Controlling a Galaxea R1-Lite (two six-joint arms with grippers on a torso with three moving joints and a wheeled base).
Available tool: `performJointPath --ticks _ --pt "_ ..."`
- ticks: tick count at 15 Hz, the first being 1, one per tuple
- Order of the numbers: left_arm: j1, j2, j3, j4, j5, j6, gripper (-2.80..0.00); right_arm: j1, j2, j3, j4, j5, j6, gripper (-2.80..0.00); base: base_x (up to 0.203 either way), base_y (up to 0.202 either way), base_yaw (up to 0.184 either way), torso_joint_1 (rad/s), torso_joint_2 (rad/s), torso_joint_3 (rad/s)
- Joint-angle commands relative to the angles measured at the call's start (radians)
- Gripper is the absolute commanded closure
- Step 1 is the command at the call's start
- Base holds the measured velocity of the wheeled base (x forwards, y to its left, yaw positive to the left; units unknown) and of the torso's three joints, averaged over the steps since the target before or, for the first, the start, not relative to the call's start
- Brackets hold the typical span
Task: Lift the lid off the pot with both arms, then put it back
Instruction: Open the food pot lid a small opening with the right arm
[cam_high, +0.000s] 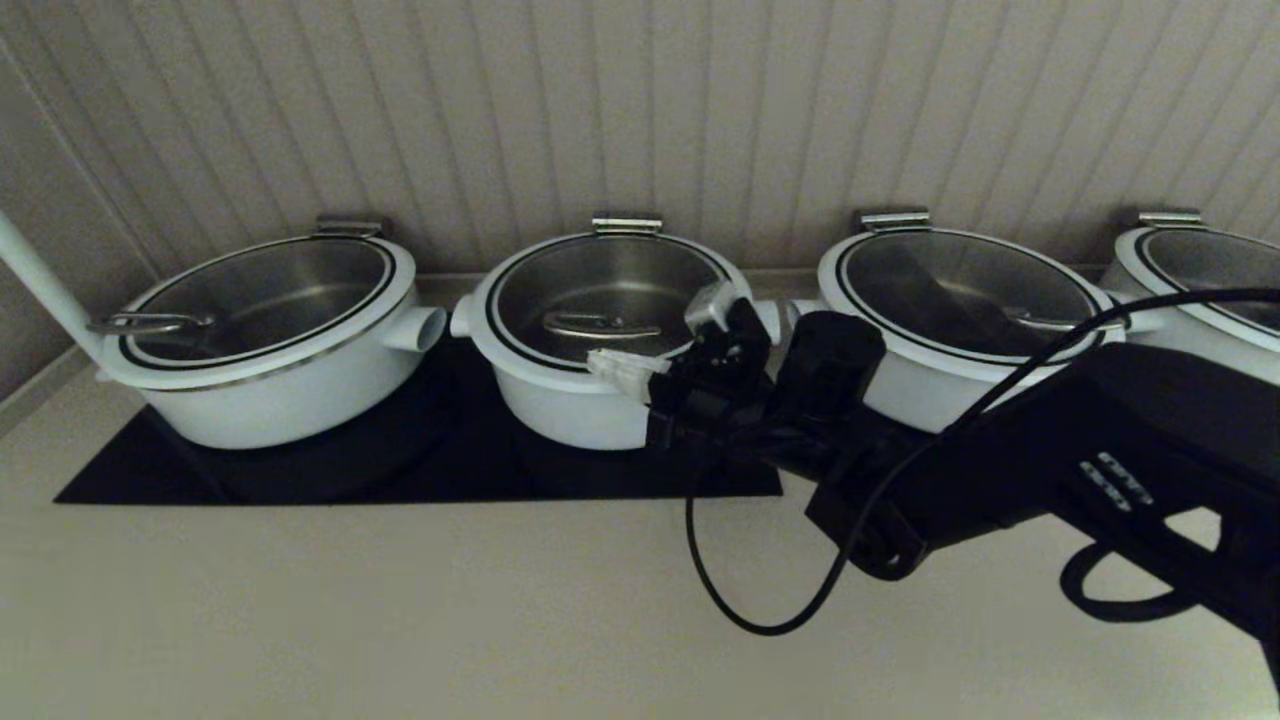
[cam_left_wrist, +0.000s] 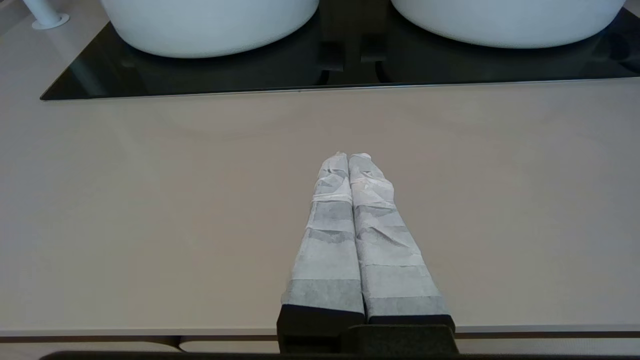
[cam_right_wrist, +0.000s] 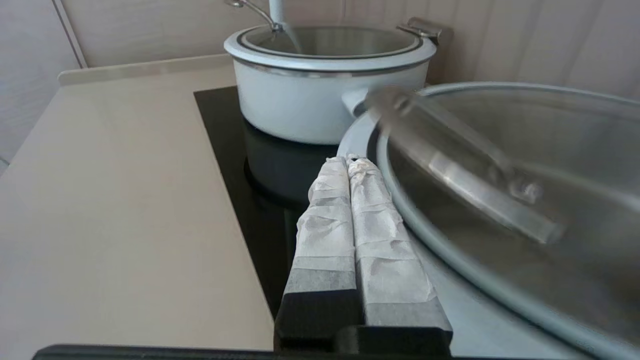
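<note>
Head view: right gripper (cam_high: 625, 368), fingers together, overlaps lid (cam_high: 610, 300) rim.

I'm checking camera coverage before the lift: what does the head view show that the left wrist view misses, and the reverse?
Only the head view shows the lid seated on the pot, the other pots' lids and the right gripper at the pot's rim. Only the left wrist view shows the left gripper, shut, over the bare counter. Both show the black cooktop with white pots on it.
</note>
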Motion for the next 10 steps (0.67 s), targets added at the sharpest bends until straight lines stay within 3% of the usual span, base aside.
performJointPath --ticks 1,6,10 --pt "0.000 0.000 0.000 0.000 0.000 0.000 0.00 0.001 -0.014 0.028 -0.007 0.004 -0.001 0.00 0.000 0.000 0.000 0.000 0.00 0.000" --pt "0.000 0.000 0.000 0.000 0.000 0.000 0.00 -0.002 0.008 0.022 -0.005 -0.008 -0.004 0.00 0.000 0.000 0.000 0.000 0.00 0.000" --pt "0.000 0.000 0.000 0.000 0.000 0.000 0.00 -0.003 0.044 -0.048 0.005 -0.110 -0.010 0.00 0.000 0.000 0.000 0.000 0.00 0.000"
